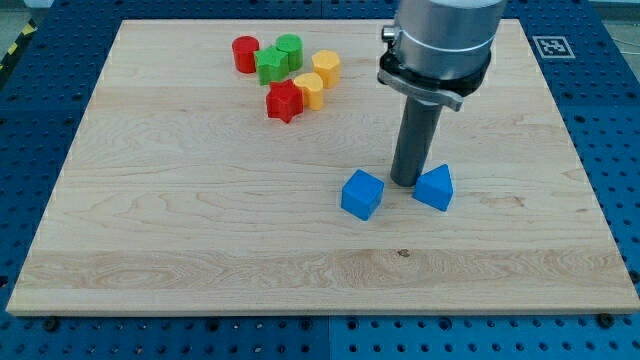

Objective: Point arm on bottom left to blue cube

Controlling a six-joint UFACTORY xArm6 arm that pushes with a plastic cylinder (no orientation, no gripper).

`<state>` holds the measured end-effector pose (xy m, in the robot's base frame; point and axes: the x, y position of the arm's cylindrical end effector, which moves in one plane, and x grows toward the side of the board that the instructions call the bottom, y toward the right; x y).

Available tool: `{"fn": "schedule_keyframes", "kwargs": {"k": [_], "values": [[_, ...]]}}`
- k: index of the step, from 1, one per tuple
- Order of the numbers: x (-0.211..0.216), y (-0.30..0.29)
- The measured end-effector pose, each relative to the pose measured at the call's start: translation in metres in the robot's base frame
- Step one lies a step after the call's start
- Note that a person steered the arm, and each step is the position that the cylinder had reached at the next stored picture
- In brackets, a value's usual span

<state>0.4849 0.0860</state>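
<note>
The blue cube (362, 194) lies on the wooden board (200, 220) a little right of centre. A blue triangular block (434, 187) lies to its right. My tip (405, 183) rests on the board between the two, just above and right of the cube and touching or nearly touching the triangular block's left side. The dark rod rises from there to the grey arm body (440, 45) at the view's top.
A cluster sits at the view's top, left of centre: a red cylinder (245, 54), a green cylinder (289, 50), a green star block (270, 66), a yellow hexagonal block, a yellow block (310, 90) and a red star block (284, 101).
</note>
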Motion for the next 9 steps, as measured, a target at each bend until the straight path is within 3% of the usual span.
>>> {"fn": "schedule_keyframes", "kwargs": {"k": [5, 8, 9], "values": [[0.068, -0.011], [0.076, -0.086], [0.076, -0.087]]}}
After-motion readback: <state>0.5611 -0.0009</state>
